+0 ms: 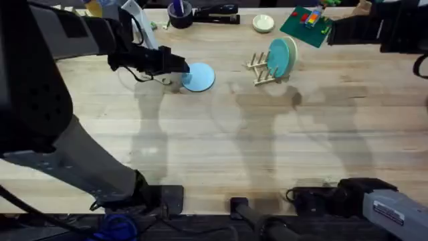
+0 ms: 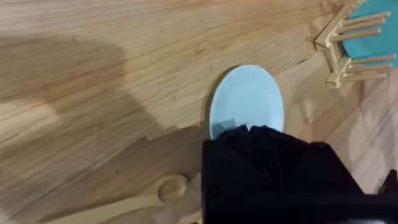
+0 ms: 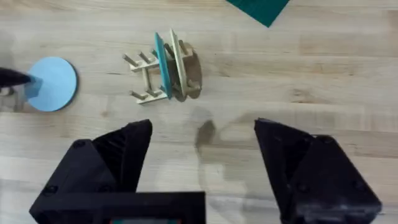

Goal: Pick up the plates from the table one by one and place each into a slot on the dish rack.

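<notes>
- Light blue plate (image 1: 198, 77) lies flat on the bench (image 1: 221, 140), left of the dish rack (image 1: 264, 69), which already holds two plates (image 1: 282, 56) on edge.
- Left pincer (image 1: 175, 69) sits right at the plate's near-left rim; whether it's clenched on that rim, I cannot tell.
- Round and face-up, so no long axis to mind.
- Right pincer (image 3: 202, 171) hangs released, well off.
- A wooden spoon (image 2: 134, 200) lies just beside.
</notes>
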Motion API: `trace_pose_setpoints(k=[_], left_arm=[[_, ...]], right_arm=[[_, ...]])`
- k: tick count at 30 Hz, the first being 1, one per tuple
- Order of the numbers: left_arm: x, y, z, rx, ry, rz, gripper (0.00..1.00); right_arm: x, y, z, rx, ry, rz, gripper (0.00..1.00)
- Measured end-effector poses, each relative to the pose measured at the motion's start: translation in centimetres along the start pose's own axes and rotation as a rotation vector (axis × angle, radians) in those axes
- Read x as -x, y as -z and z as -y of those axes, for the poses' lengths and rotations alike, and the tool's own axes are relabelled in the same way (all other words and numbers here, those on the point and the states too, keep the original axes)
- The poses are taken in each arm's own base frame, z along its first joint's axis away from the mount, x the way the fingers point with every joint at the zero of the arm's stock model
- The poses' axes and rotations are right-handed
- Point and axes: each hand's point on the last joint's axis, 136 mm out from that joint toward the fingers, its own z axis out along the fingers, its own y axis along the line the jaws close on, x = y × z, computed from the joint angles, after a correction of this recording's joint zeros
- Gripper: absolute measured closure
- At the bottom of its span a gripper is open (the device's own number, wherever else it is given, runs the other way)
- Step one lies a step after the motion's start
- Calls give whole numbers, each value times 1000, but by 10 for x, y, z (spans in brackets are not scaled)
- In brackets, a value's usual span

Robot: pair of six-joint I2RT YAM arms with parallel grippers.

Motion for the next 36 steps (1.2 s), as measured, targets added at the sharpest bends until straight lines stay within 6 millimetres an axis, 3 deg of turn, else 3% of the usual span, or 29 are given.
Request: trace_pose_setpoints(k=[19,36], left_arm=[[-11,-4,-12,26,22,-22,959],[-16,-11,-18,-88,106,-23,961]], right_arm=[[1,0,0,0,0,5,9],[1,0,0,0,0,5,9]])
